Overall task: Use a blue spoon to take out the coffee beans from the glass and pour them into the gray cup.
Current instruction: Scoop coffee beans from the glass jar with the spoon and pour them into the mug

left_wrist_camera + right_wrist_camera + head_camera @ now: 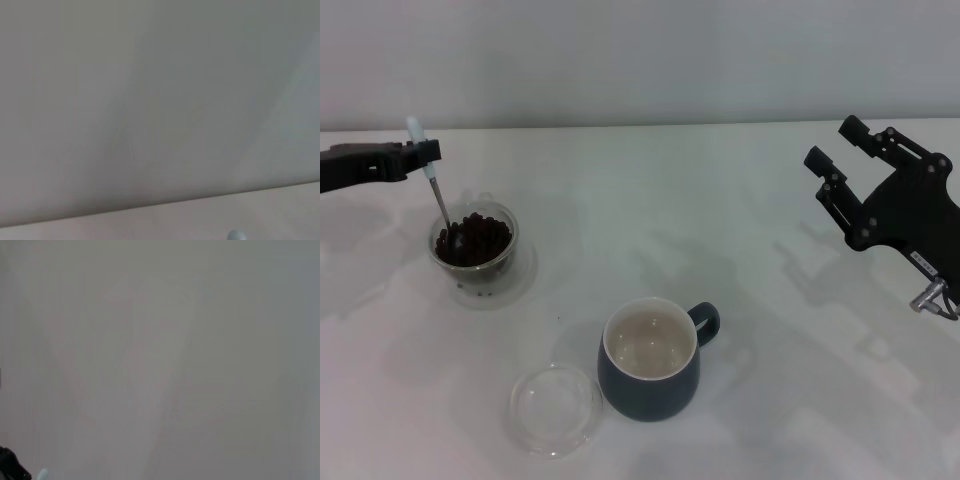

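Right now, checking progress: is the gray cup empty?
Empty: the gray cup stands upright, its cream inside bare; the coffee beans sit in the glass.

We see the spoon (428, 165) with a pale, smooth plastic-looking handle and a thin shiny metal neck; its bowl is hidden among the beans (473, 238), which look dark and faintly glossy; the glass (475, 243) is clear and smooth, with bright glints on its wall; the cup (650, 358) looks ceramic, its blue-gray outside glazed to a soft sheen and its cream inside glossy; the flat dish (554, 408) is clear and smooth like glass; the table (770, 380) is white, smooth and nearly matt; both the left gripper (428, 152) and the right gripper (842, 160) look like matt black plastic or metal; we cannot tell which.
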You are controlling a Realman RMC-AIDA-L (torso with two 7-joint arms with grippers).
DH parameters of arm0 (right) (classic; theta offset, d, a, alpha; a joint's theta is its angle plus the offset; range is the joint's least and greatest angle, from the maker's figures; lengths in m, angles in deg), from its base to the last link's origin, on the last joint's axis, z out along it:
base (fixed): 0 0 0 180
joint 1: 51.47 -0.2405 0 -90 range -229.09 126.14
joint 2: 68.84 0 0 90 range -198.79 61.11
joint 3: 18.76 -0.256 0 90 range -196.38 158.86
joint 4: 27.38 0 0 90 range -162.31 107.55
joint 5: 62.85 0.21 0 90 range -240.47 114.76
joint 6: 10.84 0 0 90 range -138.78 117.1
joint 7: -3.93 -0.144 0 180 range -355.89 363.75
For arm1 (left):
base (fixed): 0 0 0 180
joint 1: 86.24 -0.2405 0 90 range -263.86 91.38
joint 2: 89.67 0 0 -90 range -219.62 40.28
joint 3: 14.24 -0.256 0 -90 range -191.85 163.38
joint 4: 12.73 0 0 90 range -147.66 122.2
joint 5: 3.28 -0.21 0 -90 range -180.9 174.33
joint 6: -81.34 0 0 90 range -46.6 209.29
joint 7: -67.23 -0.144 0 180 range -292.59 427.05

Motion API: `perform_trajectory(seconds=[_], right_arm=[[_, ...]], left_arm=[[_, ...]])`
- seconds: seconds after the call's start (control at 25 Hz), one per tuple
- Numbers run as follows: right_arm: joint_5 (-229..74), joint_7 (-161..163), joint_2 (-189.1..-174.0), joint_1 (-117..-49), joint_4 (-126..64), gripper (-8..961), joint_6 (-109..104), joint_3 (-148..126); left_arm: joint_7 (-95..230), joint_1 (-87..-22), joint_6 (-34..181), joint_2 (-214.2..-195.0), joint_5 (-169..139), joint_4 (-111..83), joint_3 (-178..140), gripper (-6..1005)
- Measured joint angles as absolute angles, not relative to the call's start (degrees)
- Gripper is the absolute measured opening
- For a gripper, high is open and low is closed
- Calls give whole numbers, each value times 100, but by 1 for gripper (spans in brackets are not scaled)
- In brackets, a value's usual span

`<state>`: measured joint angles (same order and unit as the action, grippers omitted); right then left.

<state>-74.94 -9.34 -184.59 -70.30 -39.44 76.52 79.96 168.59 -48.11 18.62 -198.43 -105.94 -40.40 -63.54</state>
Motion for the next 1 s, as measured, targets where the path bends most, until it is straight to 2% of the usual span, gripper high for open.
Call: perform_trajectory(seconds=[0.32,1.0], right_arm=[[-7489,-952,-18459,-7053,-4003,445,7519,8012],[-7277,-952,-18441,-7009,-3952,445,7298,7994]], left_arm=[[17400,-4995,1866,-20022,-10483,-4008,-5993,128],[18141,-5839,1845,-20072,-9023,-3692,-5940,128]])
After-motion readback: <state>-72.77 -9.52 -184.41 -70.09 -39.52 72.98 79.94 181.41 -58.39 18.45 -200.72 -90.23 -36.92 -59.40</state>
